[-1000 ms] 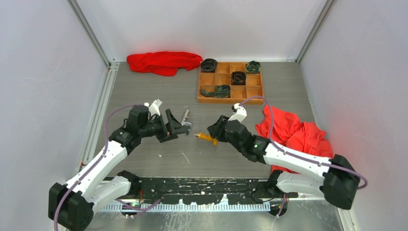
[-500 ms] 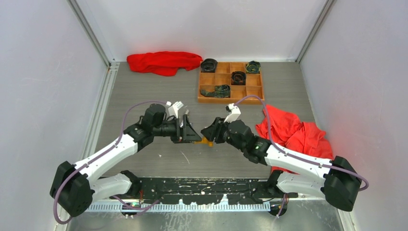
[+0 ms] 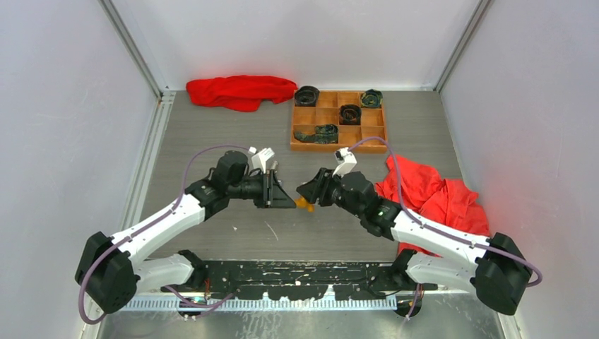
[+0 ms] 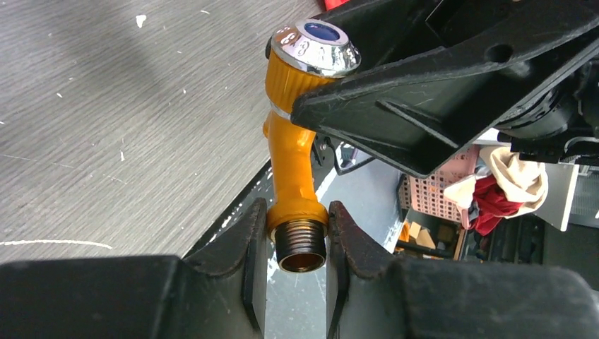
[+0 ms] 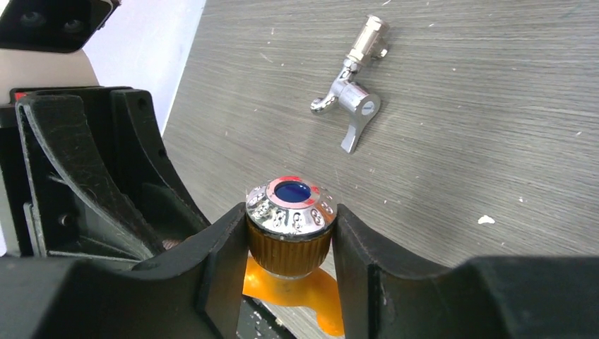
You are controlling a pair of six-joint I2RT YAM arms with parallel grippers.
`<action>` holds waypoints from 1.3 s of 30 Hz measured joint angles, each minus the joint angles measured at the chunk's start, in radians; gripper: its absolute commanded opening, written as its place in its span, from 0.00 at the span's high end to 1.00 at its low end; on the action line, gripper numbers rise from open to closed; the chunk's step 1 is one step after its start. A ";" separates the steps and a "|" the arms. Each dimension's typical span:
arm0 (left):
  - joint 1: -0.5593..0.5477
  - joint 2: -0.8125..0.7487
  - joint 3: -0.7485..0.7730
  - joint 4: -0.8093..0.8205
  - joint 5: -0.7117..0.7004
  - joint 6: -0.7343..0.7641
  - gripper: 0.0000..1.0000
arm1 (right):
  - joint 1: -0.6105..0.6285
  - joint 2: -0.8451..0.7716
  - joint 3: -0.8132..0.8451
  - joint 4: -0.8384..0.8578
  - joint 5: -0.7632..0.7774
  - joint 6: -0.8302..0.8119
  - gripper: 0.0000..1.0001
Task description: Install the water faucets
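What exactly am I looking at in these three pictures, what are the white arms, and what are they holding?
These are two white-and-black robot arms bolted to a grey table. The wide picture comes from a fixed camera above and behind them; the two close-ups come from a camera on each wrist. Together the arms hold one orange-yellow metal faucet with a chrome cap: the left gripper pinches its threaded end, the right gripper clamps its cap. A shiny silver metal faucet with a small handle lies loose on the table. At the back sit a wooden compartment tray holding dark round rolled items, and a crumpled red cloth; another red cloth lies at the right.
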 measured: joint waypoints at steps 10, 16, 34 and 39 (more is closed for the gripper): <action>0.018 -0.048 -0.043 0.107 -0.026 -0.079 1.00 | -0.230 -0.021 -0.177 0.362 -0.414 0.142 0.09; 0.047 -0.066 -0.145 0.287 -0.011 -0.203 1.00 | -0.244 0.075 -0.301 0.691 -0.572 0.297 0.19; 0.055 -0.071 -0.203 0.583 0.060 -0.380 1.00 | -0.250 0.248 -0.330 1.149 -0.686 0.515 0.62; 0.059 -0.062 -0.204 0.592 0.067 -0.408 0.68 | -0.250 0.329 -0.336 1.271 -0.694 0.564 0.99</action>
